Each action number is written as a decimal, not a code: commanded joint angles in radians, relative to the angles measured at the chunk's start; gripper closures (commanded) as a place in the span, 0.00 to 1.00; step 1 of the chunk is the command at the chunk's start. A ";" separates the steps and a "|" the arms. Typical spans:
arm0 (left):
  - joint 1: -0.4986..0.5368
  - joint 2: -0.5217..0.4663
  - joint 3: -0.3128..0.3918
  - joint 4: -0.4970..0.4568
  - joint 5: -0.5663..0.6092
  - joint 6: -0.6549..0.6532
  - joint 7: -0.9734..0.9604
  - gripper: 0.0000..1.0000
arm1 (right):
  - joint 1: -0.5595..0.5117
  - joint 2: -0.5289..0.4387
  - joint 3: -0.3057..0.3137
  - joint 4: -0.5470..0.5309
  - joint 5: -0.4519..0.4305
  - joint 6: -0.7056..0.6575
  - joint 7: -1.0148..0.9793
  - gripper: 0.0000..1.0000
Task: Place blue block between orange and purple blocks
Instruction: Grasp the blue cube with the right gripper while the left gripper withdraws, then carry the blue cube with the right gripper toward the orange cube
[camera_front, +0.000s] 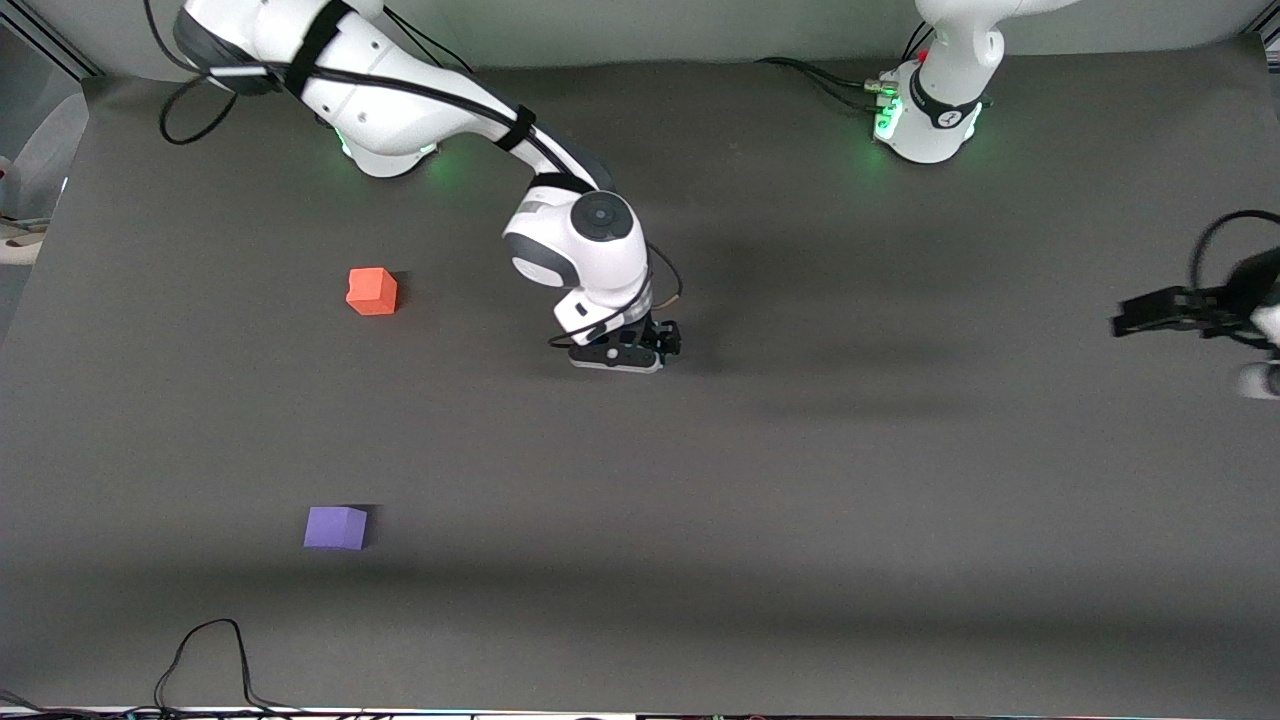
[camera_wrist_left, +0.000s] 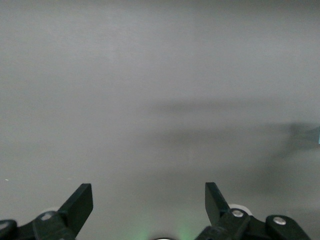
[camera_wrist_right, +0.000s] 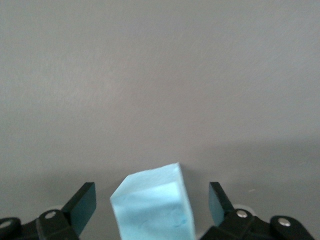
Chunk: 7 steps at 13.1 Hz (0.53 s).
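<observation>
**Inspector:** What is recorded on the dark grey matte table covering?

**Assistant:** Three small matte cubes are counted, one of each colour. A light sky-blue matte cube is seen only in the right wrist view, resting on the covering between the spread black fingers of the right gripper; gaps are left on both sides, so no contact is noted. In the front view it is hidden beneath that gripper.

**Inspector:** And the other two?

**Assistant:** An orange-red matte cube is found toward the right arm's end of the table from the right gripper, and farther from the front camera. A violet-purple matte cube is placed nearer to the camera than that gripper, well apart from the orange one. Nothing is set between them.

**Inspector:** The second end effector?

**Assistant:** The left gripper is held over the left arm's end of the table, its two fingers spread, with nothing between them.
</observation>
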 joint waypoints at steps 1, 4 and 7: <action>0.031 -0.021 -0.018 -0.025 0.016 0.027 0.029 0.00 | 0.031 0.014 0.005 0.029 -0.033 0.001 0.066 0.00; 0.029 -0.044 -0.018 -0.034 0.016 0.027 0.029 0.00 | 0.047 0.031 0.004 -0.014 -0.103 0.001 0.122 0.00; 0.007 -0.089 0.002 -0.080 0.019 0.056 0.022 0.00 | 0.043 0.045 0.004 -0.038 -0.174 0.001 0.163 0.44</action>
